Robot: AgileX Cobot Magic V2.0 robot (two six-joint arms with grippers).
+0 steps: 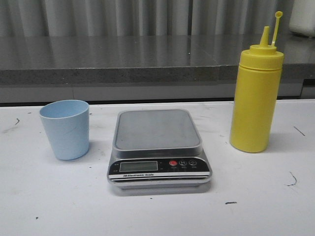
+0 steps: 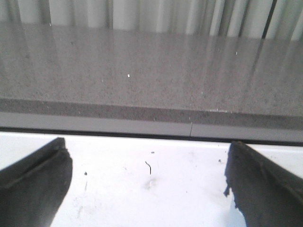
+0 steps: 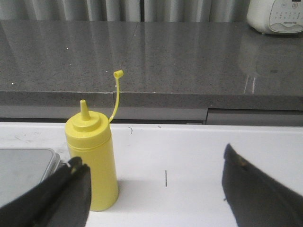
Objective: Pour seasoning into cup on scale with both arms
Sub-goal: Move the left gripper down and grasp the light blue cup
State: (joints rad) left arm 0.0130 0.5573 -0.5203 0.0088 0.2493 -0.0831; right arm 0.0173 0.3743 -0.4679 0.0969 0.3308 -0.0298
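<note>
scale (image 1: 158, 150) sat nearest, centred on white table (image 1: 256, 196), platform bare, display and red button facing front. light blue cup (image 1: 65, 129) stood upright left of scale, apart from it. yellow seasoning bottle (image 1: 256, 98) stood upright right of scale, nozzle uncapped, tethered cap sticking up. left gripper (image 2: 149, 182) spread wide over bare table, holding nothing. right gripper (image 3: 156, 187) spread wide too, holding nothing, bottle just beside one finger (image 3: 66, 194).

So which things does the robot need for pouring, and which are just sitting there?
Needed: yellow seasoning bottle, blue cup, scale, left pincer, right pincer, both open.
Just there: grey counter, white appliance.
</note>
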